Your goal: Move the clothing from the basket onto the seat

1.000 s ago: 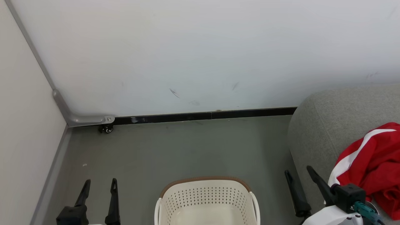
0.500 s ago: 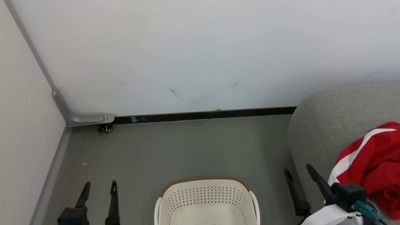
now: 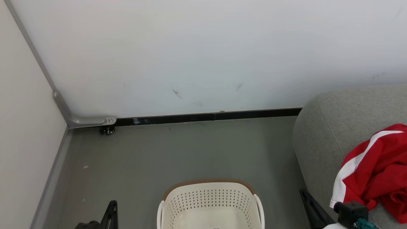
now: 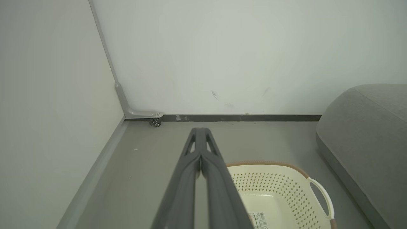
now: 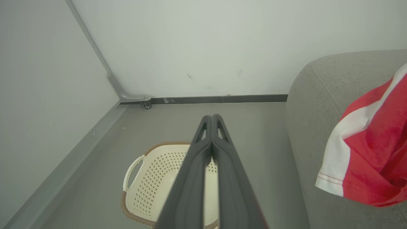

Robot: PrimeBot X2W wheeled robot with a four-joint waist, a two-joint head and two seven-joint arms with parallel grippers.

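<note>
left hand [image 4: 199,132]: fingers pressed together on nothing; parked low at the lower left of the head view, out of the way
right hand [image 5: 211,118]: fingers pressed together, empty; lower right of the head view, nothing to carry
basket [image 3: 208,182]: bottom centre, upright; what shows of the inside is bare, so likely emptied
seat [image 3: 330,127]: grey cushion at right, near the basket, which keeps the carry short
clothing [image 3: 375,171]: red with white stripe, heaped on the seat at the right edge, where the task wants it
floor [image 3: 190,149]: grey, carries the basket
wall [image 3: 203,57]: pale, across the top
</note>
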